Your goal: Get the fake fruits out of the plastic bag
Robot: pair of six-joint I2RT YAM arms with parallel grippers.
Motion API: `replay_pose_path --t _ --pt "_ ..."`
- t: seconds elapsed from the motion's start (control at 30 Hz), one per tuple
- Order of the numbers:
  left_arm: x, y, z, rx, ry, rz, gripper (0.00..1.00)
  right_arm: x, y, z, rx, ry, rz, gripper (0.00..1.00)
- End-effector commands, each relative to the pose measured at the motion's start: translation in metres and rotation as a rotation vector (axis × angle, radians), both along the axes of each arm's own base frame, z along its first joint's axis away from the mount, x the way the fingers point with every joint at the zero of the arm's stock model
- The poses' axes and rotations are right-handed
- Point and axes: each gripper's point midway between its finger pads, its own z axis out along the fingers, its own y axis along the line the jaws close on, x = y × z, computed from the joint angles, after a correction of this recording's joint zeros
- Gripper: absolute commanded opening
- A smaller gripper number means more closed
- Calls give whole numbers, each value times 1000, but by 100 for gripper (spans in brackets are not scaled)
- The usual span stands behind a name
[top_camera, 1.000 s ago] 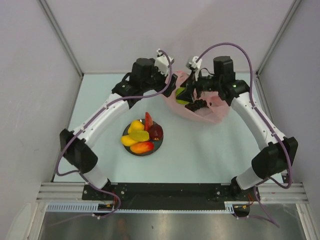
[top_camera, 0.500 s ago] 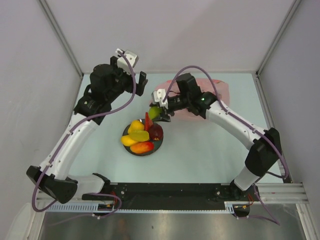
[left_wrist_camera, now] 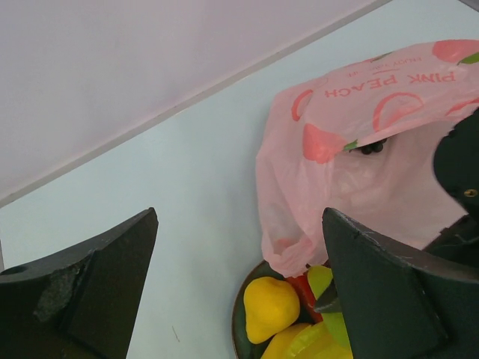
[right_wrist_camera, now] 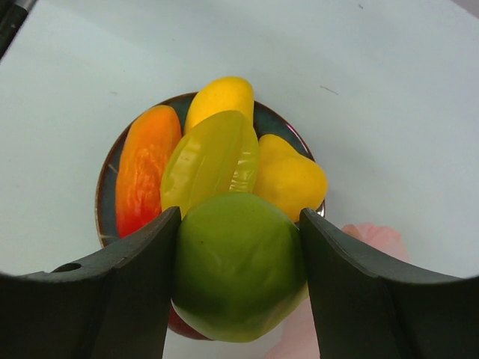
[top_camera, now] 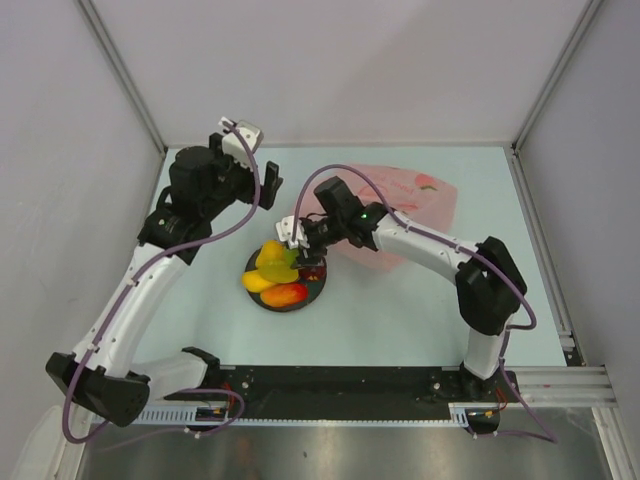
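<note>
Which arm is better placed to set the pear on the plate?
Right. The right gripper holds the pear above the plate; the left gripper is open and empty, off to the side.

One bag, one plate, eight fruits

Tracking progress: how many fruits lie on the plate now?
4 plainly: orange-red mango at the near side, yellow mango leftmost, yellow-green piece central, yellow fruit toward the bag. Something red, maybe more, hides beneath the right gripper's green pear.

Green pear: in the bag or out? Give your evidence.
Out. The right gripper grips the pear above the plate, away from the bag.
</note>
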Motion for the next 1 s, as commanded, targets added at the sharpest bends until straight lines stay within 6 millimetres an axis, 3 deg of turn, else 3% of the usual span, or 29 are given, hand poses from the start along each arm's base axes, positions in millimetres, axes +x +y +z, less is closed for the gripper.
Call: replay_pose_path --t 0.0,0.23,0.43,0.67,0.87,0.9,0.97 --pt "-13 -1 8 -40 -29 -35 97 12 14 -10 8 -84 -3 32" --pt "-25 7 -1 -25 -40 -28 97 13 12 -32 -49 -130 42 38" --pt "-26 10 -10 -28 -30 -21 97 12 9 -33 -61 -180 83 47" --pt "-25 9 -12 -34 -26 -25 97 12 6 -29 -62 -203 94 69" --pt "-23 7 -14 -33 -18 -31 97 10 1 -25 -69 -233 113 78" --pt "-23 7 -13 -35 -20 -33 97 10 0 -23 -69 -238 112 92" --pt "-22 6 -14 -36 -18 -35 97 13 -4 -18 -63 -243 100 100"
